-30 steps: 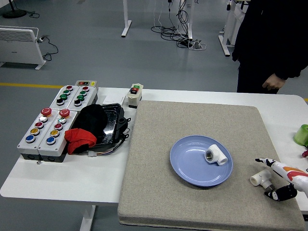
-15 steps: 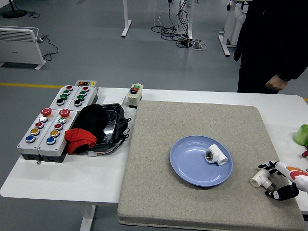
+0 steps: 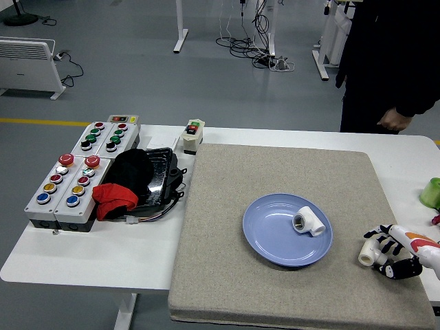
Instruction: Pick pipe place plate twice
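Observation:
A blue plate [image 3: 275, 240] lies on the grey mat, right of centre. One white pipe fitting [image 3: 309, 221] lies in it, near its right rim. A second white pipe fitting [image 3: 369, 254] sits on the mat to the right of the plate. My right hand [image 3: 389, 251] comes in from the right edge and its fingers [image 3: 385, 240] curl around this second fitting, which still rests on the mat. My left hand is out of view.
Button boxes [image 3: 69, 185] and a black tray with black and red cloth [image 3: 127, 182] stand at the left. A small switch box [image 3: 193, 134] sits at the mat's far edge. A green object [image 3: 431, 193] is at the right edge. A person in black [image 3: 395, 62] stands far right.
My right hand's fingers have closed from spread to curled around the pipe fitting beside the plate. The person's hand shifted slightly.

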`<state>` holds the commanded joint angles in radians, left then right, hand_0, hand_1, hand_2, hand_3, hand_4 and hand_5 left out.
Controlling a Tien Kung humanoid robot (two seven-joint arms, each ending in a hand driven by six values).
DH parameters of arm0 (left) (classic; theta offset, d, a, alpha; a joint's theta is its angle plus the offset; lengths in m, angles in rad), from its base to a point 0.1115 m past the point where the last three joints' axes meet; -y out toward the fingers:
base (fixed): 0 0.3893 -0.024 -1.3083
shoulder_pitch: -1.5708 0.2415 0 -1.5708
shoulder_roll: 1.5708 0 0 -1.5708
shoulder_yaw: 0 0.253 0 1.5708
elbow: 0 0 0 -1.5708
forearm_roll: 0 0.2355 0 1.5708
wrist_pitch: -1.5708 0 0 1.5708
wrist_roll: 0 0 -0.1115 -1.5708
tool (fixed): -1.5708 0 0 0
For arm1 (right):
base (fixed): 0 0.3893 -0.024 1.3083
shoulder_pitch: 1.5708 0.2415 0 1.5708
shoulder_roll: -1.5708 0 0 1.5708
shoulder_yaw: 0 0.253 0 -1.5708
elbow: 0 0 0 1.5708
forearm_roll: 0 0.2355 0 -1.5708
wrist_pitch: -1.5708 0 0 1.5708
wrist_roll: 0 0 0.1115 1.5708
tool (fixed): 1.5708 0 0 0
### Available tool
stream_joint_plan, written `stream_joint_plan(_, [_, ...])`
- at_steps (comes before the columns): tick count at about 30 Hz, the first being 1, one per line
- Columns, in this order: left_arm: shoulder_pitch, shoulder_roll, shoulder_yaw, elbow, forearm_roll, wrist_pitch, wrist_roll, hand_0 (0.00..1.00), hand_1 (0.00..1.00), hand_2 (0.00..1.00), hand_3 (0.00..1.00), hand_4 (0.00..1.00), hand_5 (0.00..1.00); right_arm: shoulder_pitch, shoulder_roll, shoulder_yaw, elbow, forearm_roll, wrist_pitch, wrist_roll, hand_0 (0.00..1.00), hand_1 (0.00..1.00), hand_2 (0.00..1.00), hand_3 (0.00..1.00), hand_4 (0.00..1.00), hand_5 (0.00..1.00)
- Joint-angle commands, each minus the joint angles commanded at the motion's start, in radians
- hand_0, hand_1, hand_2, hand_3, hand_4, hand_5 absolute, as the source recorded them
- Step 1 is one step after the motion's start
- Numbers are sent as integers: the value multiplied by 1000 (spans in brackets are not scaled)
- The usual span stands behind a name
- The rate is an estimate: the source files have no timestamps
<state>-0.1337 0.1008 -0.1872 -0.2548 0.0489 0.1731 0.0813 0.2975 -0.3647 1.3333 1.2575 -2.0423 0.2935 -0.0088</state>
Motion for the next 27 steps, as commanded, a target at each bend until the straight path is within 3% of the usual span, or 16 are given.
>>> stream_joint_plan(11, [0, 0, -2, 0, 4, -1, 2, 621, 590, 545, 590, 270, 998, 13, 9, 0, 40, 23, -20, 2, 342, 448, 517, 665, 666, 249])
stream_joint_plan(19, [2, 1, -2, 0, 2, -1, 1, 621, 590, 545, 591, 270, 998, 101, 52, -50, 85, 36, -18, 0, 341, 450, 518, 664, 653, 238])
stream_joint_plan(27, [5, 1, 1, 0, -5, 0, 0, 622, 590, 544, 592, 268, 998, 213, 117, -170, 72, 27, -20, -1, 385, 485, 522, 665, 639, 225])
